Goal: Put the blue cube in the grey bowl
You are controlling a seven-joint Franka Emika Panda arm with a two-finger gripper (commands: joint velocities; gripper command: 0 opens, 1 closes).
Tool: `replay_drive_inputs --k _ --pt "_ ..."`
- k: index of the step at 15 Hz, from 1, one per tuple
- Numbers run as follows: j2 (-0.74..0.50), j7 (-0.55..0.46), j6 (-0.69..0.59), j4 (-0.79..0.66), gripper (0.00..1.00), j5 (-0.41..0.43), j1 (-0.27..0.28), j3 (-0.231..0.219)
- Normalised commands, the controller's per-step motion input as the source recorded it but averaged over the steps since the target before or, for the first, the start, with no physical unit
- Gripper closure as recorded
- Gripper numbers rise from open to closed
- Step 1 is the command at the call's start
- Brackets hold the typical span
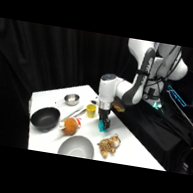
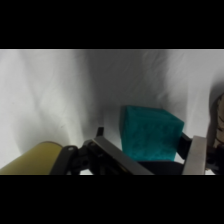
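The white table (image 1: 133, 141) ran from the far left corner toward the near right, and its right half lay partly bare, with open room along the right edge; the left half was crowded. The gripper (image 1: 103, 125) stood low over the middle of the table, its fingers set on either side of the blue cube (image 1: 101, 129), which rested on the tabletop just right of the yellow cup (image 1: 91, 110). In the wrist view the blue cube (image 2: 150, 134) sat between the two fingers (image 2: 196, 156), which stood wide open, though the left side was partly hidden by the black linkage. The cube was teal-blue, with plain matte faces and a sharp upper edge; no writing or label showed on it. The grey bowl (image 1: 77, 146) lay at the near edge of the table, near and left of the cube, well apart from it, with its rim close to the table's front edge. A brown crumpled thing (image 1: 109, 146) lay just right of the bowl. A black pan (image 1: 45, 118) sat near the left edge, a small steel bowl (image 1: 71, 99) beyond it toward the far corner, and a round orange-brown object (image 1: 70, 126) between the pan and the cube. Black cloth hung behind the table.
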Motion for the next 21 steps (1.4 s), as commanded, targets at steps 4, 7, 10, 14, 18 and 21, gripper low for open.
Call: replay_drive_inputs --k 4,7,10,14,18,21 --pt "-0.07 -0.21 0.02 -0.02 0.53 0.136 -0.094 0.058" --pt "-0.12 -0.17 -0.04 -0.04 0.68 0.152 -0.063 0.065" --pt "-0.33 -0.14 -0.22 -0.12 0.73 0.101 0.007 0.043" --pt "-0.49 -0.04 -0.5 -0.08 0.74 -0.001 0.081 -0.021" --pt "-0.4 -0.02 -0.55 0.06 0.74 -0.079 0.052 -0.008" --pt "-0.33 -0.01 -0.53 0.18 0.74 -0.128 0.01 -0.009"
